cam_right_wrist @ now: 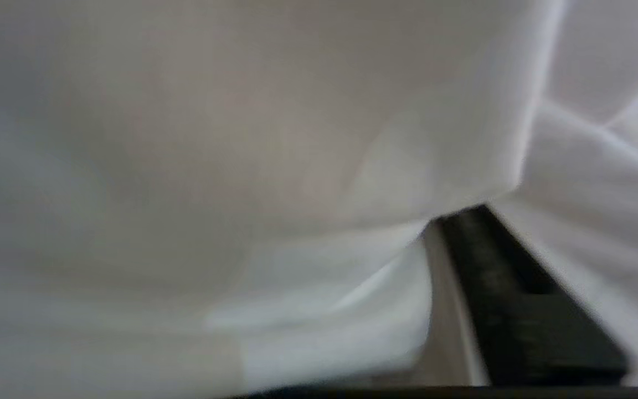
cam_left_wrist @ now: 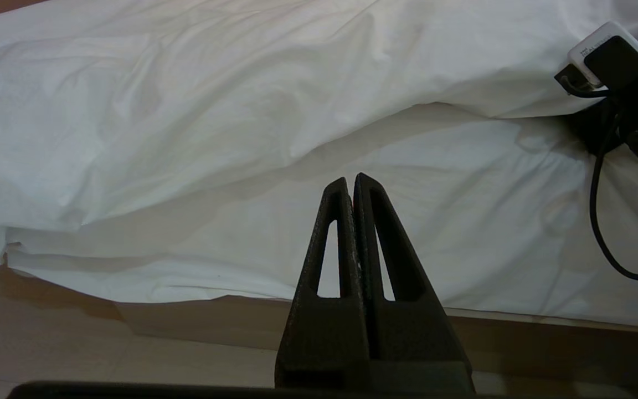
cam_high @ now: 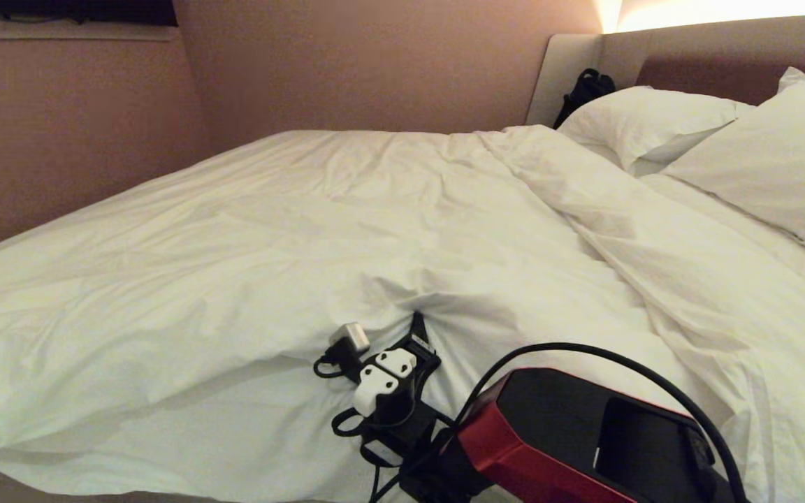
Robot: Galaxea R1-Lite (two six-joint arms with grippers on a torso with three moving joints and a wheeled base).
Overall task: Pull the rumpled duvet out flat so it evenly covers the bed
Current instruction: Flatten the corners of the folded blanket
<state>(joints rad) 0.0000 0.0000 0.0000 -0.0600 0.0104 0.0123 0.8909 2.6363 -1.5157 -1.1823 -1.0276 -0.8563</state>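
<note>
The right gripper (cam_high: 413,328) is pushed into the duvet (cam_high: 249,265) near the bed's near edge, a fold of white cloth bunched around its tip; in its own wrist view only one black finger (cam_right_wrist: 518,299) shows beside cloth that fills the picture, so whether the jaws have pinched the fabric cannot be told. The left gripper (cam_left_wrist: 354,183) hangs low on the near side with its two black fingers pressed together on nothing, pointing toward the duvet's overhanging edge. The duvet lies creased across most of the bed (cam_high: 759,223), a thick ridge running from near right to far centre. Two white pillows (cam_high: 654,122) rest at the far right against the headboard (cam_high: 724,56).
</note>
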